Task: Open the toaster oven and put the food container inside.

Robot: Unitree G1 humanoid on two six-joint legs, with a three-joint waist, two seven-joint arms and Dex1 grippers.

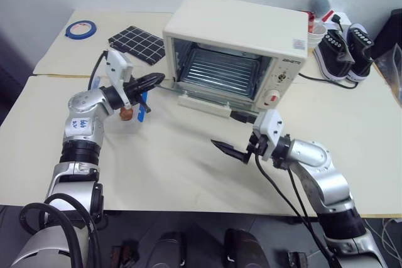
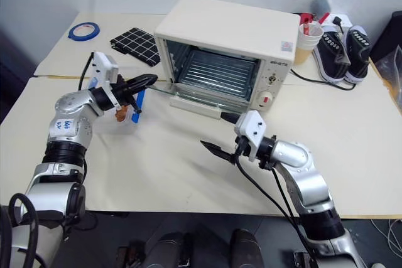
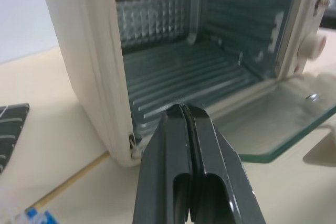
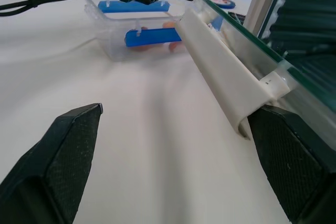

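1 cream-white boxy toaster oven, glass door down, far centre of counter | 1 clear plastic food container with blue clips, left of door | left gripper fingers pressed together, empty | right gripper fingers wide, empty

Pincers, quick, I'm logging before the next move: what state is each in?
Left pincer: closed, holding nothing, by the toaster oven.
Right pincer: open, empty.

Cream table, blue tape roll near its far left corner, black grid-patterned cloth beside it, paper cup and black-and-white sneakers at far right, black cable trailing nearby.
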